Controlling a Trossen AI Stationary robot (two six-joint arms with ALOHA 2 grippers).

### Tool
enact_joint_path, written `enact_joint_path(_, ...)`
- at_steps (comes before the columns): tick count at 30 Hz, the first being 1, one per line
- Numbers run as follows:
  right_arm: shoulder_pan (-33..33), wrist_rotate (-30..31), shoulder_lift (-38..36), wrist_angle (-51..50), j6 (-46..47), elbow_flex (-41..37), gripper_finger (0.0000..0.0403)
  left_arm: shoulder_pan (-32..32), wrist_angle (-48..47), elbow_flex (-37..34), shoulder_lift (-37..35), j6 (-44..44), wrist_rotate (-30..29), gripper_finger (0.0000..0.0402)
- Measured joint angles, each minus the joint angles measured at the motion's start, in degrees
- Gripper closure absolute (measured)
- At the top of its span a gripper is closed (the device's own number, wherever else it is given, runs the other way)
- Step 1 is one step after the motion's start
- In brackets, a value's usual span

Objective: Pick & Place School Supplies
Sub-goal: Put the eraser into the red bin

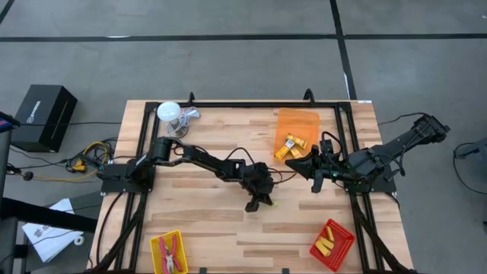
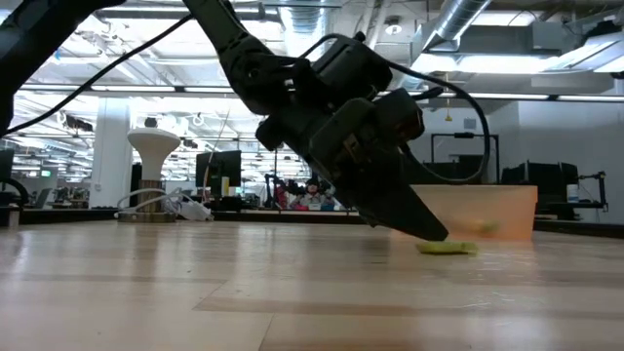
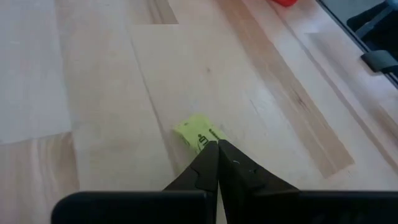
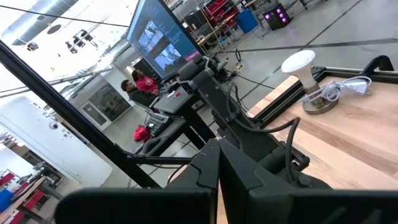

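Note:
A small yellow-green block with a dark label lies flat on the wooden table near its middle; the low view shows the block too. My left gripper is shut and slants down, its tips at the block's near edge, close over the wood. My right gripper is shut and hangs level above the table's right side, holding nothing. More yellow blocks lie in the orange tray. My left gripper's shut fingertips stand at the near corner of the yellow-green block, slanting down from the table's left. The block lies flat on the wood. The tips cover that corner, so I cannot tell whether they touch it.
A yellow tray with red-handled tools sits at the near left. A red tray with yellow sticks sits at the near right. A white round object with a silvery part and a cable stands at the far left corner.

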Motion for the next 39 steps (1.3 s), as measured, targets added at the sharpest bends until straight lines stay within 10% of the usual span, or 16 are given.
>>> enact_joint_path(39, 0.0, -1.5, 0.0, -0.1, -0.1, 0.0, 0.0403, 2.6, -1.1, -3.6, 0.2, 1.0, 0.3, 0.0401)
